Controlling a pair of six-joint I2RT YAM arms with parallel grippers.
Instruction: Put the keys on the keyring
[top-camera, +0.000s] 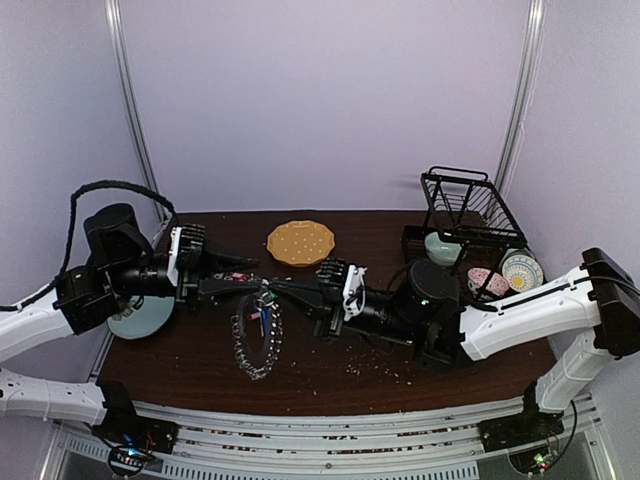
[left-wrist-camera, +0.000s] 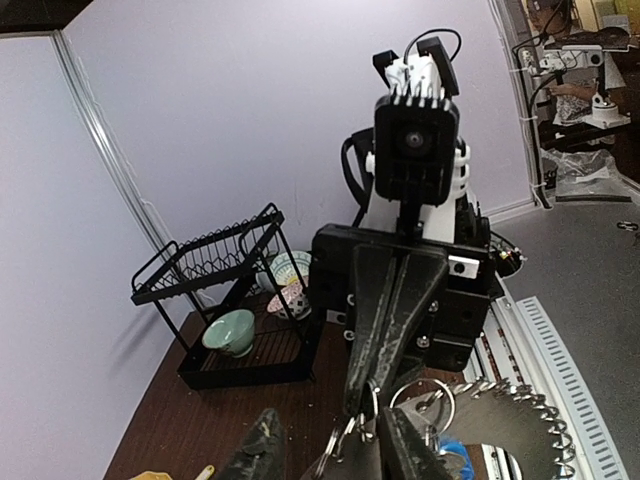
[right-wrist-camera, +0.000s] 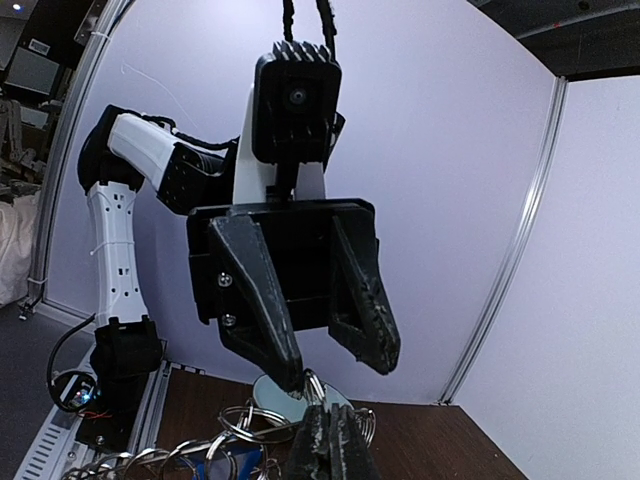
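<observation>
Both arms met mid-table! The right gripper (left-wrist-camera: 368, 398) was clenched on the keys (top-camera: 263, 312), seemingly by a small ring; the left gripper (right-wrist-camera: 340, 372) stood fingers parted beside them; the keyring (top-camera: 241, 346) spread just nearer, over the table (top-camera: 420, 375)

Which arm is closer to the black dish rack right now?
Right. The right arm sits just in front of the dish rack; the left arm is at the opposite side of the table.

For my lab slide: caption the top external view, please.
Mid-task: left gripper open, right gripper shut, meeting at the key-fringed keyring; black dish rack at back right.
</observation>
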